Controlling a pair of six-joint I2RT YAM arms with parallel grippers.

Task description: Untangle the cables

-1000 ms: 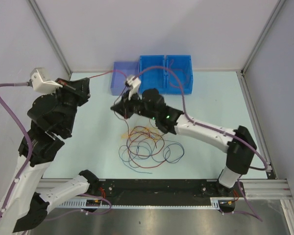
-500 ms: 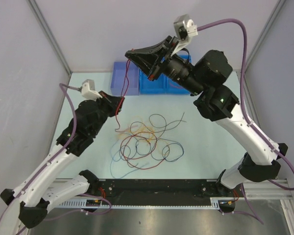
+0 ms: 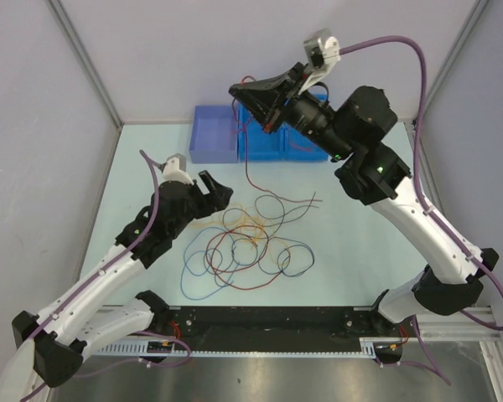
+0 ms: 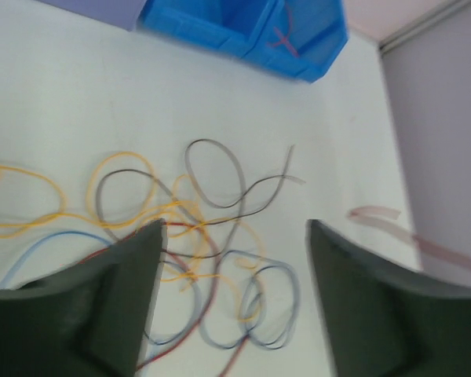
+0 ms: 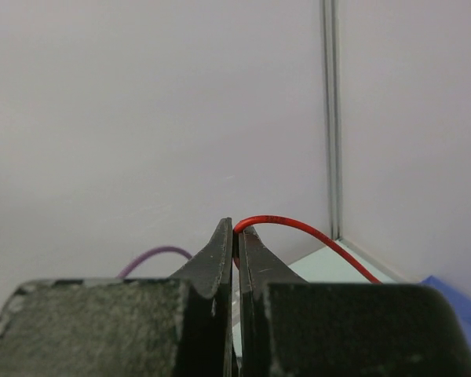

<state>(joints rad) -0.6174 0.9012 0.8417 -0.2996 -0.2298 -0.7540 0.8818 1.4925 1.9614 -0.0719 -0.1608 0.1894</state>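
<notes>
Many thin, curly cables (image 3: 247,247) lie looped together on your smooth, pale table (image 3: 360,251) in the overhead view: red, yellow, black and blue. Your right gripper (image 3: 235,89) is raised in front of the boxy blue bins (image 3: 264,144), and a red strand (image 3: 246,163) hangs from its tip down to the heap. Your left gripper (image 3: 217,188) hovers well above the table by the heap's upper-left edge.

Left wrist view: the matte dark fingers (image 4: 118,306) are spread wide and empty, with loops on the table showing between them.

Right wrist view: the two tapered fingers are pressed together, pinching the red strand (image 5: 298,228), which arcs away smooth and glossy.

Right pincer (image 5: 234,233) high (clamped), left pincer (image 4: 235,229) lower, agape
</notes>
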